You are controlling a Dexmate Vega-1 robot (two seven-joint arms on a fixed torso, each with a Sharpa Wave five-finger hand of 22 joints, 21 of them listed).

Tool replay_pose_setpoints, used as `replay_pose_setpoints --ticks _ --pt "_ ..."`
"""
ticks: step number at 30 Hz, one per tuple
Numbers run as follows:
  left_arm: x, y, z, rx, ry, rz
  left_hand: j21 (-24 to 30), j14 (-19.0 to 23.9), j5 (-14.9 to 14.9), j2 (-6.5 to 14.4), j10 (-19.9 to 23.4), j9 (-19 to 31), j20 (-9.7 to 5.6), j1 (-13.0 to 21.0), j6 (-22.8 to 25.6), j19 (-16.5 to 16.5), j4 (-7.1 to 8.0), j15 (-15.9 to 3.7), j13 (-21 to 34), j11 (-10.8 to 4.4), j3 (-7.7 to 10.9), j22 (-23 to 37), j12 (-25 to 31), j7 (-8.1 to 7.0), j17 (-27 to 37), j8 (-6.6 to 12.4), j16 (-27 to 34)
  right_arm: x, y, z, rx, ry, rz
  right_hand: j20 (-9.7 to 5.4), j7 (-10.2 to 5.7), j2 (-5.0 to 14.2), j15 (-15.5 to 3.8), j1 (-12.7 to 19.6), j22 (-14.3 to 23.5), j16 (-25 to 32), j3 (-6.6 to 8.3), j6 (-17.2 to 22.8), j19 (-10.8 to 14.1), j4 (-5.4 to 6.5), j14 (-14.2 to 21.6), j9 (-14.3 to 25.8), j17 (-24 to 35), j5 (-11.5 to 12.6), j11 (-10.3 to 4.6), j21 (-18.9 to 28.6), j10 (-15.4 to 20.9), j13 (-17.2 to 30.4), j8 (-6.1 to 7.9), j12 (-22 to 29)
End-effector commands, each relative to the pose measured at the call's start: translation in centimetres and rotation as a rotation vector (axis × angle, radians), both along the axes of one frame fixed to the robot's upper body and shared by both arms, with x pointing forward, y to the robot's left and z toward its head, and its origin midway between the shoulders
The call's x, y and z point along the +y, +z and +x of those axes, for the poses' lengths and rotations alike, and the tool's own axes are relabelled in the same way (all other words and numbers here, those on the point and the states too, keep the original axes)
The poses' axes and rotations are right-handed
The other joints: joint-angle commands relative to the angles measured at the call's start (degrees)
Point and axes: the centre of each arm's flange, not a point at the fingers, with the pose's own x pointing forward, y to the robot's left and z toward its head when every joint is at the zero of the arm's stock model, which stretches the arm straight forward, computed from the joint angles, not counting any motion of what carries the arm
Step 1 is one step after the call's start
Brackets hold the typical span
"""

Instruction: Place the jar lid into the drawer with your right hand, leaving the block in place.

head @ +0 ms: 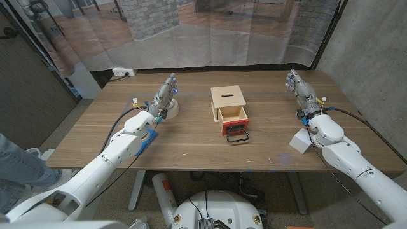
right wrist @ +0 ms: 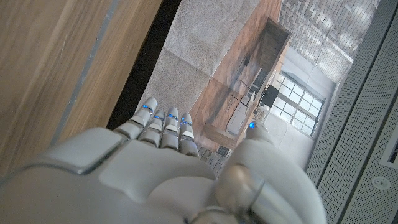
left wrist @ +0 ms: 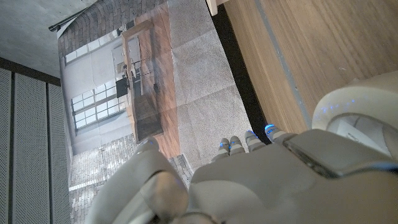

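The white round jar lid [head: 171,109] lies on the table's left half, right beside my left hand [head: 166,91]. That hand stretches its fingers toward the far edge and holds nothing. A small wooden box [head: 227,98] stands at mid-table. Its orange drawer [head: 232,121] is pulled out toward me, with a black handle [head: 238,135] in front. The white block [head: 300,140] sits at the right, close to my right forearm. My right hand [head: 299,89] reaches out far right of the box with straight fingers and nothing in it. Its fingers [right wrist: 163,124] stop short of the table's far edge.
The table's far edge [head: 216,72] runs just beyond both hands, with a translucent curtain behind it. A person's leg [head: 13,165] shows at the left edge. Bare wood [head: 191,149] lies in front of the box.
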Motion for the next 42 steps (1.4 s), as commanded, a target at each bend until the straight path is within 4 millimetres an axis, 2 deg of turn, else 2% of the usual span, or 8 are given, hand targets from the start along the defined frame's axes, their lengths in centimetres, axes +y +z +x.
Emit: replay_pose_setpoints --ticks 1,24,30,32,42 --pt "0.2 0.2 0.1 -0.004 0.0 0.003 0.3 -3.6 0.2 -0.1 0.2 0.1 0.32 0.6 0.2 -6.3 -0.22 0.08 0.3 0.11 0.04 0.2 0.3 -0.05 0.3 0.26 0.4 -1.0 -0.2 -0.5 -0.004 -0.052 -0.006 -0.29 -0.35 0.18 -0.15 1.0 0.2 0.0 0.33 0.3 -0.1 -0.38 0.2 0.3 0.1 -0.2 -0.05 -0.2 0.5 0.2 0.26 0.0" --pt "-0.1 0.3 0.2 -0.006 -0.005 0.003 0.4 -3.2 0.2 0.0 0.6 0.1 0.39 0.8 0.7 -6.2 -0.28 -0.21 0.3 -0.23 -0.17 0.2 0.4 -0.09 0.3 0.28 0.5 -3.5 -0.9 -1.4 0.015 -0.187 -0.036 -0.39 -0.92 0.26 -0.55 1.7 0.2 0.1 0.42 0.7 0.9 -0.95 1.0 0.4 0.1 -0.3 -0.45 -0.7 1.3 0.2 0.23 0.2" --pt "-0.3 0.3 0.3 -0.007 -0.008 0.005 0.4 -3.1 0.2 0.1 0.6 0.1 0.43 0.9 0.8 -6.2 -0.3 -0.3 0.3 -0.26 -0.23 0.2 0.4 -0.06 0.3 0.26 0.5 -3.9 -1.0 -1.6 0.014 -0.216 -0.045 -0.59 -1.12 0.35 -1.58 2.0 0.2 0.2 0.47 0.9 1.1 -1.15 1.4 0.4 0.1 -0.4 -0.83 -1.0 1.7 0.2 0.22 0.3" --pt "-0.3 0.4 0.3 -0.008 -0.01 0.005 0.4 -3.1 0.1 0.1 0.6 0.1 0.43 0.9 0.8 -6.2 -0.3 -0.28 0.3 -0.32 -0.25 0.2 0.4 -0.05 0.3 0.24 0.5 -4.1 -1.0 -1.7 0.017 -0.228 -0.047 -0.73 -1.37 0.36 -2.19 2.3 0.2 0.1 0.5 1.1 1.3 -1.34 1.6 0.4 0.1 -0.4 -1.37 -1.2 2.0 0.2 0.23 0.3" --pt "-0.3 0.3 0.0 -0.008 -0.004 0.006 0.4 -3.1 0.1 0.1 0.7 0.1 0.44 1.0 0.8 -6.2 -0.32 -0.35 0.3 -0.28 -0.34 0.2 0.4 -0.07 0.3 0.18 0.4 -4.4 -1.1 -1.8 0.028 -0.268 -0.084 -0.89 -1.81 0.34 -2.13 2.6 0.2 0.1 0.5 1.3 1.7 -1.62 1.9 0.4 0.1 -0.4 -1.41 -1.6 2.1 0.1 0.19 0.3"
